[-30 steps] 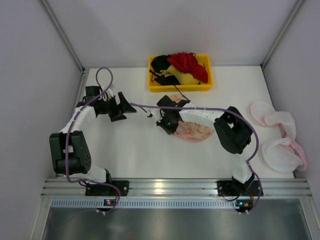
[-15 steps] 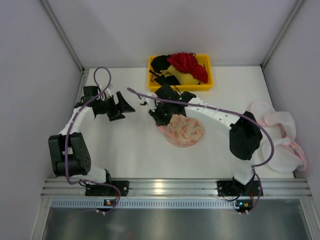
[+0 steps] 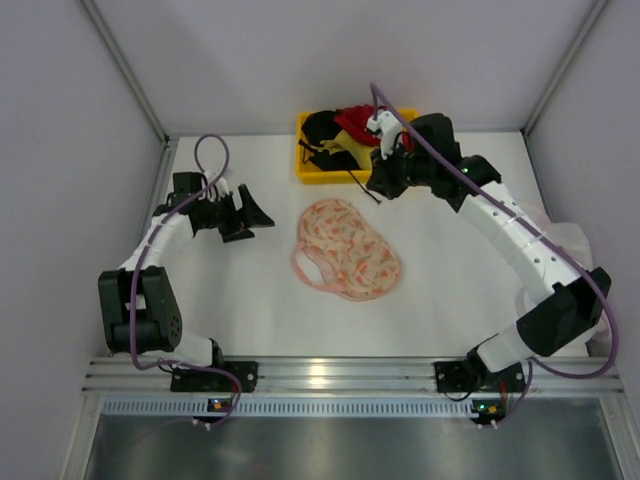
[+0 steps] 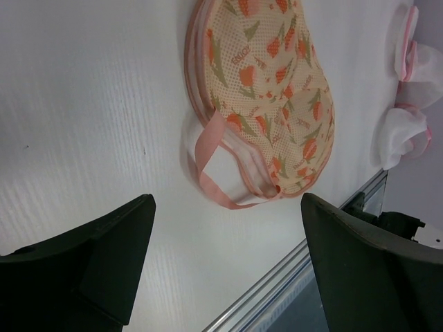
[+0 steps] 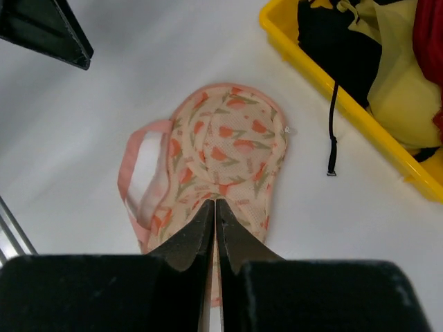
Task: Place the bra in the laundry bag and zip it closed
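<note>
The laundry bag (image 3: 347, 249), cream-pink mesh with orange print, lies flat mid-table, its pink zip trim gaping in a loop at the near-left end. It also shows in the left wrist view (image 4: 277, 90) and the right wrist view (image 5: 225, 149). The red bra (image 3: 358, 122) lies on top in the yellow bin (image 3: 320, 175), partly hidden by my right arm; only its edge shows in the right wrist view (image 5: 430, 41). My right gripper (image 3: 380, 182) is shut and empty, in the air between bag and bin (image 5: 216, 202). My left gripper (image 3: 252, 214) is open and empty, left of the bag (image 4: 227, 200).
The bin (image 5: 311, 76) also holds a yellow bra (image 5: 398, 90) and black bras (image 5: 332, 34); a black strap (image 5: 333, 131) hangs over its edge onto the table. Plain white pink-edged bags (image 3: 572, 238) lie at the right edge. Walls enclose the table.
My right gripper has let go of the laundry bag, which now lies spread flat. The right arm has swung back and right toward the bin. The left arm has not moved.
</note>
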